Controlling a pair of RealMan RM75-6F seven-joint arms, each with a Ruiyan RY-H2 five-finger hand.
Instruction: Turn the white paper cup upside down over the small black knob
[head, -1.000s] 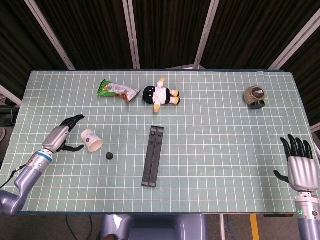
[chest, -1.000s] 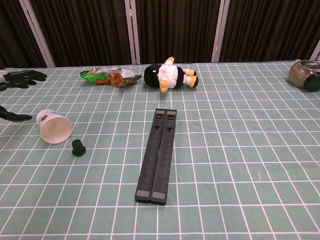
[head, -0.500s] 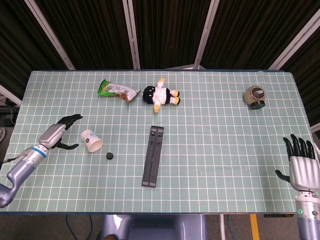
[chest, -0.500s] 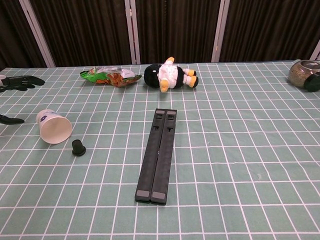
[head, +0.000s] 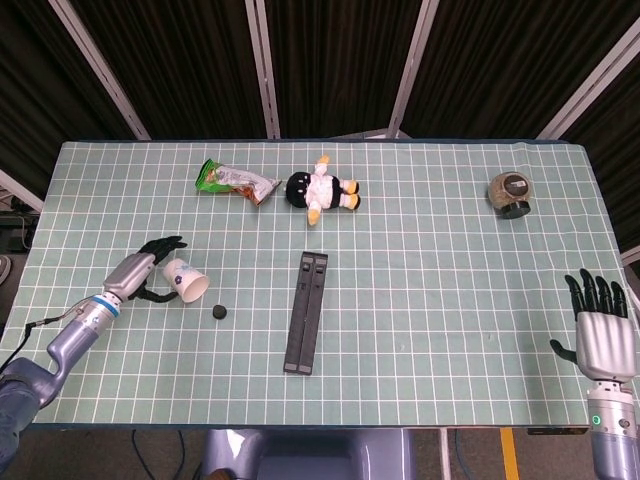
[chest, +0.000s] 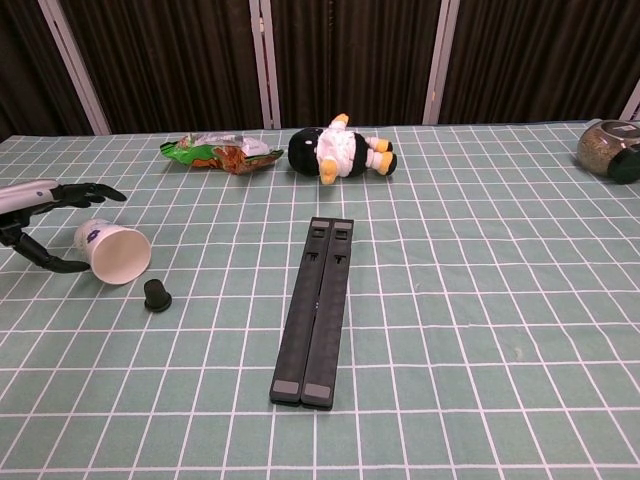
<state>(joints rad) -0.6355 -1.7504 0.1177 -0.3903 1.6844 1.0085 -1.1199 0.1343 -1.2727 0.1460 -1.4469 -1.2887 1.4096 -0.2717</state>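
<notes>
The white paper cup (head: 186, 281) (chest: 115, 252) lies on its side at the table's left, mouth facing right and toward the front. Just right of and nearer than its mouth, the small black knob (head: 219, 312) (chest: 156, 295) stands on the mat. My left hand (head: 148, 270) (chest: 42, 203) is at the cup's closed end, fingers spread above it and thumb curving below; the cup still rests on the table. Far right near the front edge, my right hand (head: 600, 326) is open, fingers pointing level toward the back, and it is out of the chest view.
A long black folded bar (head: 305, 311) (chest: 316, 305) lies mid-table. At the back are a green snack bag (head: 234, 181) (chest: 218, 153) and a penguin plush (head: 320, 189) (chest: 338, 150). A round jar (head: 509, 193) (chest: 612, 148) stands far right.
My left hand has moved right to the cup's closed end and now straddles it. The cup has shifted slightly right. My right hand has barely moved.
</notes>
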